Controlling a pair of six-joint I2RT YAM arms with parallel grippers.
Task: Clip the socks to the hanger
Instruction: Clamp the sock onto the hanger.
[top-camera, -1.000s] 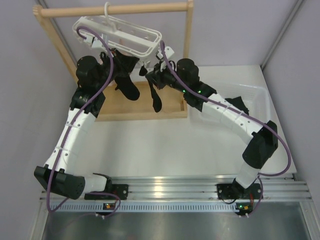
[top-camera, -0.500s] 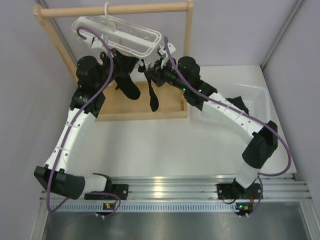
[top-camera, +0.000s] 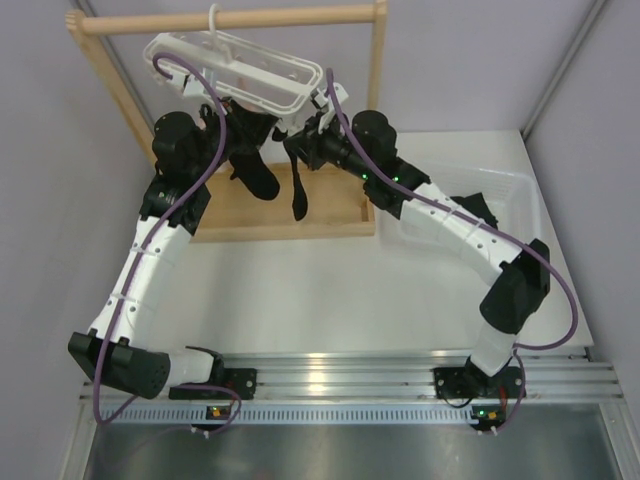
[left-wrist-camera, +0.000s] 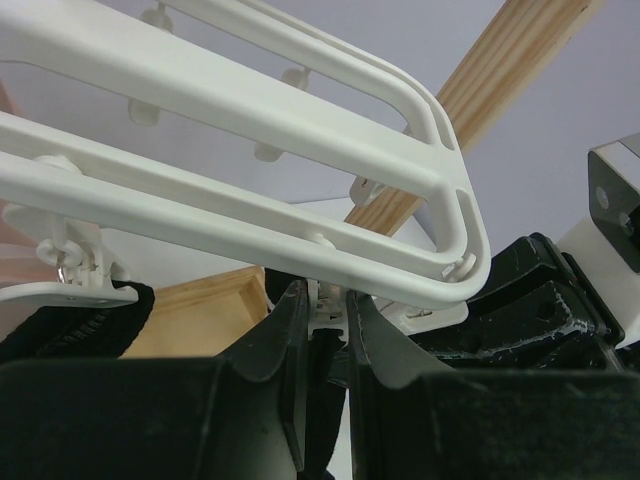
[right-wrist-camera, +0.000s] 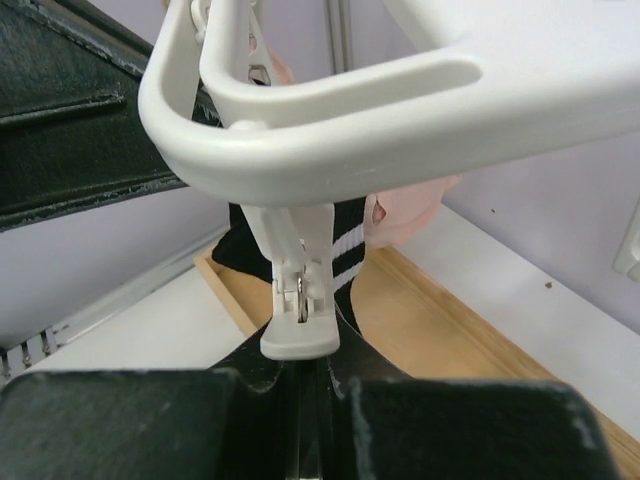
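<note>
Right fingers (right-wrist-camera: 250, 410) fully closed, pinching the top edge of a sock (top-camera: 298, 195). Rest of it dangling limp, long axis straight down over the base of the wooden rack (top-camera: 230, 17).

Left fingers (left-wrist-camera: 275, 350) nearly closed, one on each side of a small white clip (left-wrist-camera: 326, 315) tucked under the rounded end of the hanger (top-camera: 250, 65). Looks like a squeeze on it, with contact on both sides.

Key relation: near clip (right-wrist-camera: 300, 300) directly above the right fingertips, almost touching, mouth pointing down at them. Mouth hard to judge from the right wrist view. Looks like the same clip as the one in the left fingers. Right arm nearer for the sock, left arm already at the hardware. Probable next move: left fingers open to let the clip close on the sock edge, then right fingers let go.

Hanger hooked on the rack's top rod, tilted down toward the right arm.

Second sock (top-camera: 258, 178) hanging under the hanger just beside the left arm, apparently clipped. Spare sock (top-camera: 478, 207) in the clear bin (top-camera: 520, 190) on the worktop (top-camera: 330, 290).

Materials:
- Hanger: rigid glossy white plastic, slotted oblong frame.
- Clips: small, with a metal spring visible.
- Socks: thin black knit, floppy, with white stripes on a cuff behind the near clip.
- Pale pink cloth (right-wrist-camera: 410, 215) further back.

Risk, as a guess: fabric folding under instead of entering the mouth.
</note>
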